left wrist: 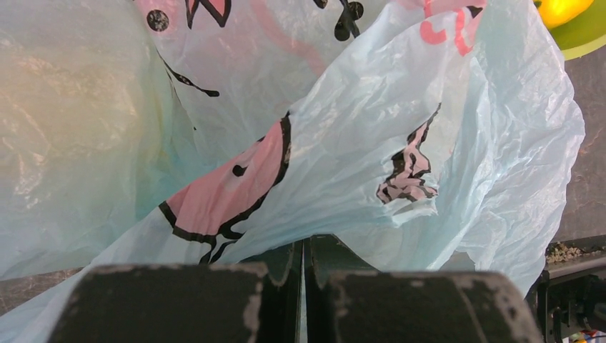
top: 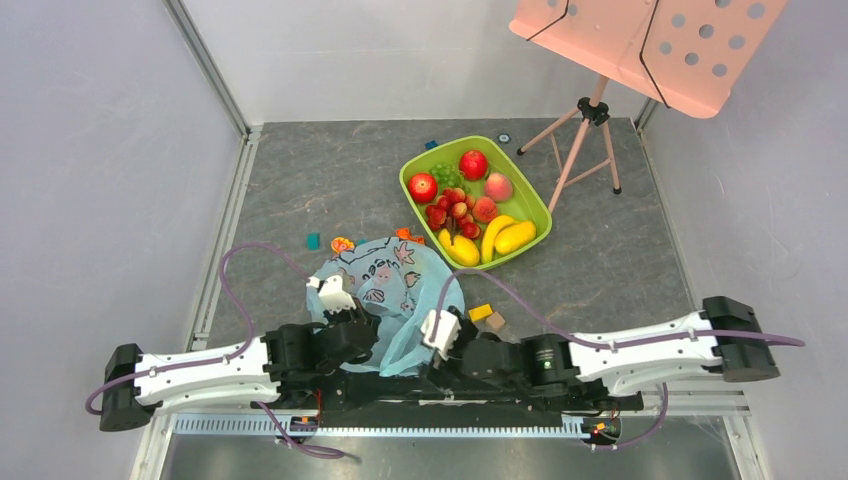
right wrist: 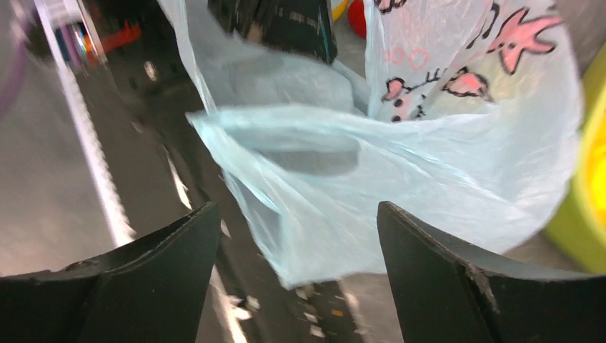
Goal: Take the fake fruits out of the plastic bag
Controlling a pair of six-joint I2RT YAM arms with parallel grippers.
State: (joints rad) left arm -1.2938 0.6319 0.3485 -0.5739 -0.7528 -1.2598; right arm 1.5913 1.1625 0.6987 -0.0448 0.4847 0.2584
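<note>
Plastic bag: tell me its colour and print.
The plastic bag is translucent light blue with pink, black-outlined cartoon prints; clearest in the left wrist view.

Mid-surface, plastic bag (top: 395,275) sprawls toward the near edge; its film hangs between the spread jaws of right tool (right wrist: 296,214). Just behind bag, rightward: green tray (top: 408,180). Near right tool: yellow block (top: 480,312). Far right: stand legs (top: 585,140). Far-left surface (top: 280,180) open, bar one teal block (top: 313,241).
</note>
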